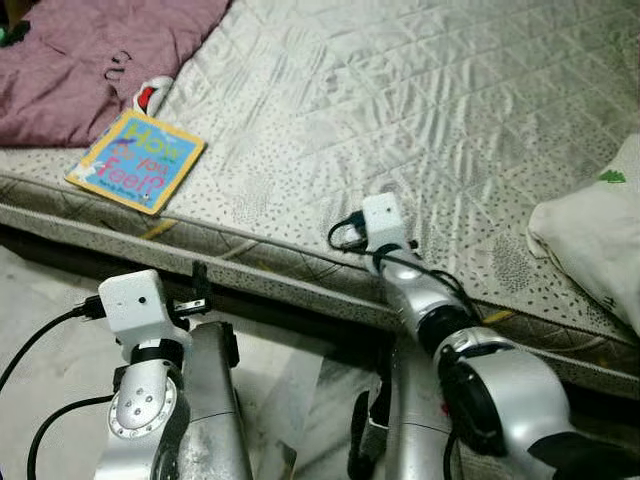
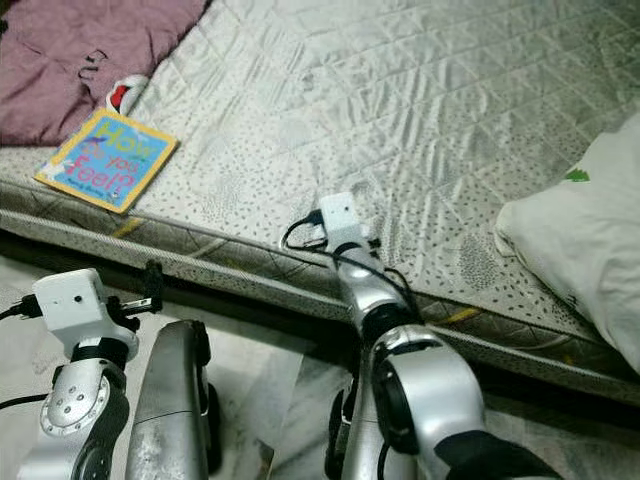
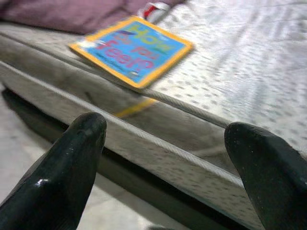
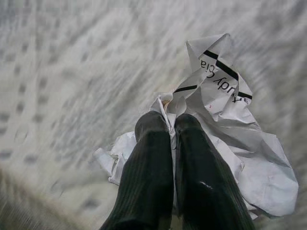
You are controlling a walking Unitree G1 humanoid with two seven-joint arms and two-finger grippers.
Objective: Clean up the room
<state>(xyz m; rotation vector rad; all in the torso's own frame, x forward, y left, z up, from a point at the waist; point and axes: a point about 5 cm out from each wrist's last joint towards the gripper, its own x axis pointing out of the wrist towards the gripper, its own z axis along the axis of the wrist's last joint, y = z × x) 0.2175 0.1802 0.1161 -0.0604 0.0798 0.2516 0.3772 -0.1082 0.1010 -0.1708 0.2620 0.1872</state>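
Right wrist view: right gripper (image 4: 171, 125), ribbed black fingers pinched together on a crumpled white sheet of printed paper (image 4: 230, 143), held over the bed surface.
Paper: creased, thin, black lettering and bars, edges bent outward around the fingertips.
Left gripper (image 3: 165, 139): smooth glossy black fingers spread wide, nothing between them, level with the mattress edge, apart from it.
Mattress: quilted pale grey mattress with diamond stitching and speckled print (image 1: 420, 110), corded piping along its side.
Book: flat square board book, blue cover with yellow border (image 1: 136, 161), lying near the mattress edge, one corner close to it.
Blanket: soft maroon fabric blanket (image 1: 90, 60), rumpled, just behind the book.
Pillow: plump white pillow (image 2: 590, 250), on the robot's right.
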